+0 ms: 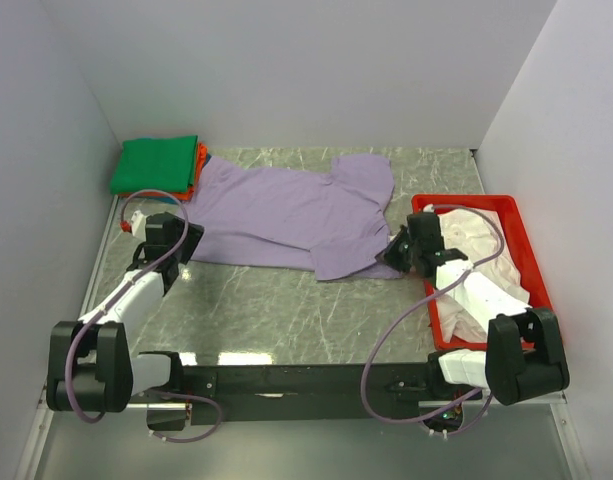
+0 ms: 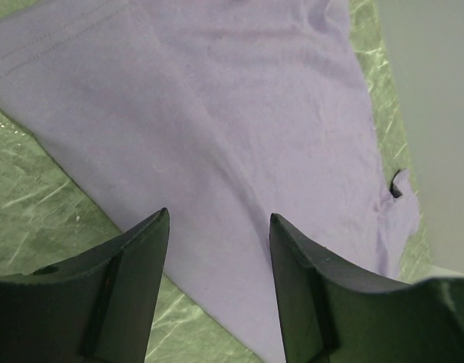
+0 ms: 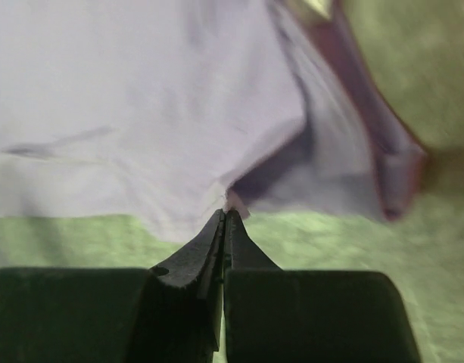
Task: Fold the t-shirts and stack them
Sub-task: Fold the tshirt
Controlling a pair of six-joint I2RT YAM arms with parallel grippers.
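My right gripper is clenched on the lavender t-shirt's near edge, I judge to lift a fold; my left gripper hangs released over its other end.

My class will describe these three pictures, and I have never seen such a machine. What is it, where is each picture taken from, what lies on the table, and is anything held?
These are two black robot arms bolted at the table's near edge. The wide picture looks down from above. The other two come from a camera on each wrist. On the grey-green marbled table lies a spread lavender purple cloth t-shirt. In the far left corner a folded green cloth t-shirt rests on an orange-red one. A red plastic rectangular tray on the right holds pale cloth. The left fingers stand open over the lavender shirt. The right fingers are shut, pinching its near edge.
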